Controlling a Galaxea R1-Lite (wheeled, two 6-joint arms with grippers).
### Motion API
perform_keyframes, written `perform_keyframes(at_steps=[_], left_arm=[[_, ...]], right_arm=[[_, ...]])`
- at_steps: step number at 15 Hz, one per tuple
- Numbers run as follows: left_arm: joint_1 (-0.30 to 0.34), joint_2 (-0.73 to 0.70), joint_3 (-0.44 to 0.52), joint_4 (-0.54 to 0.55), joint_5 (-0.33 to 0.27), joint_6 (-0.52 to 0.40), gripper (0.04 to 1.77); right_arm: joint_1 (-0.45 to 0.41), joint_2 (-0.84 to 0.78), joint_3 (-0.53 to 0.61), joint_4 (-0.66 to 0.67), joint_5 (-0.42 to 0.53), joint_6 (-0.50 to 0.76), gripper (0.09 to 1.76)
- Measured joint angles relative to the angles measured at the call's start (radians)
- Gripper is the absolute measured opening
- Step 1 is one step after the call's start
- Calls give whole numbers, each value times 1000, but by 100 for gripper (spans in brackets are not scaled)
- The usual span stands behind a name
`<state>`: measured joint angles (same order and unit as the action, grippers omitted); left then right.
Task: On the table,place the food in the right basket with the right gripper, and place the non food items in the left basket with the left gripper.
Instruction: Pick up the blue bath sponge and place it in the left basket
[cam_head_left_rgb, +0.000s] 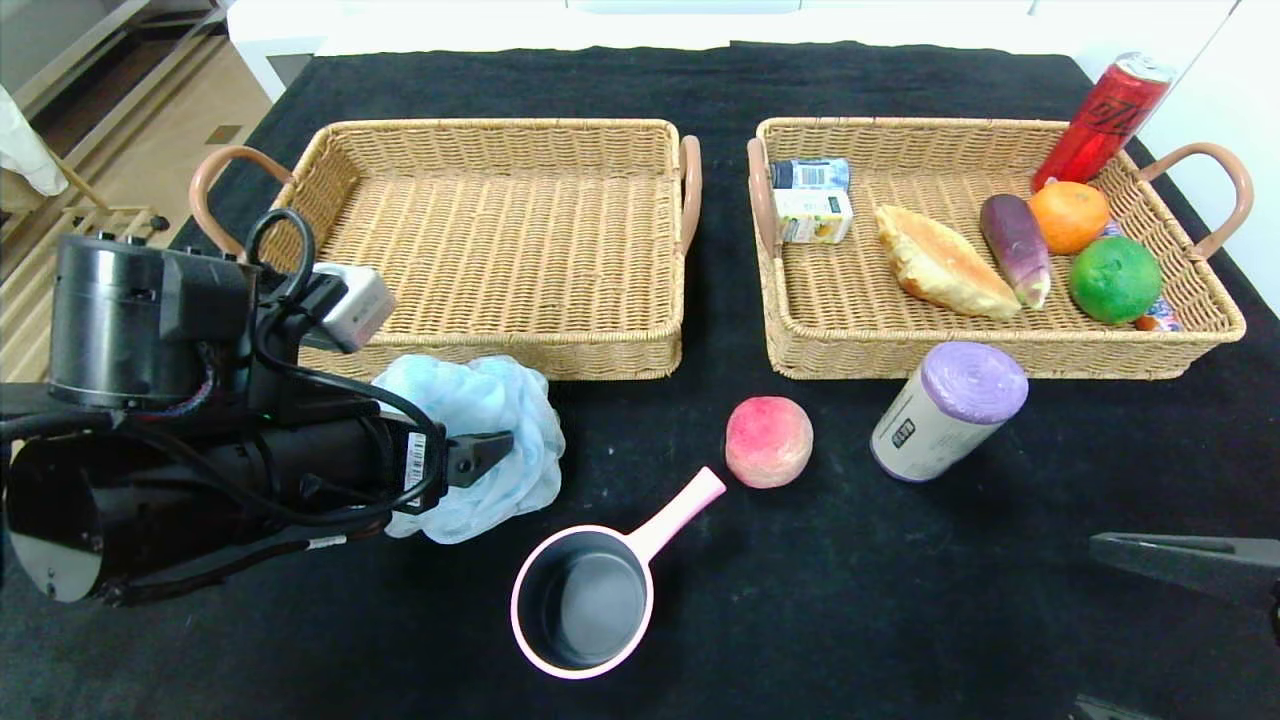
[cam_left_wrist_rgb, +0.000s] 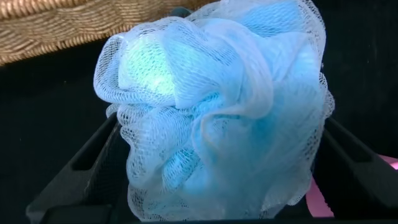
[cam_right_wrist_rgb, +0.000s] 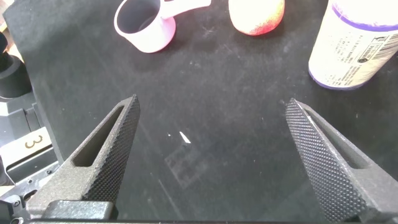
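Note:
A light blue mesh bath sponge (cam_head_left_rgb: 475, 430) lies on the black table in front of the empty left basket (cam_head_left_rgb: 480, 352). My left gripper (cam_head_left_rgb: 480, 470) is open with its fingers on either side of the sponge (cam_left_wrist_rgb: 217, 106), which fills the left wrist view. A pink peach (cam_head_left_rgb: 768, 441), a white canister with a purple end (cam_head_left_rgb: 948, 410) and a pink saucepan (cam_head_left_rgb: 585, 598) lie on the table. My right gripper (cam_head_left_rgb: 1100, 600) is open and empty at the right front, above bare cloth (cam_right_wrist_rgb: 211, 109). The right wrist view shows the pan (cam_right_wrist_rgb: 146, 25), the peach (cam_right_wrist_rgb: 257, 15) and the canister (cam_right_wrist_rgb: 354, 43).
The right basket (cam_head_left_rgb: 1000, 360) holds two small cartons (cam_head_left_rgb: 812, 200), bread (cam_head_left_rgb: 940, 262), an eggplant (cam_head_left_rgb: 1015, 245), an orange (cam_head_left_rgb: 1068, 215), a lime (cam_head_left_rgb: 1113, 278) and a leaning red can (cam_head_left_rgb: 1100, 120). The wicker wall of the left basket (cam_left_wrist_rgb: 56, 31) is just behind the sponge.

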<state>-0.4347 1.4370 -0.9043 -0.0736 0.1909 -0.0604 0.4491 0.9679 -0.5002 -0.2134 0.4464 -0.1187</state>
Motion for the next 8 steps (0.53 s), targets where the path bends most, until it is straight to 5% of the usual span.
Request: perform_keyframes(at_steps=[4,8], left_arm=[[2,23,7,-6,-1,-5,172],[2,45,47,-138,-3,0,172]], right_arm=[[0,1,0,0,-1,1,171],[0,4,0,0,-1,2,171]])
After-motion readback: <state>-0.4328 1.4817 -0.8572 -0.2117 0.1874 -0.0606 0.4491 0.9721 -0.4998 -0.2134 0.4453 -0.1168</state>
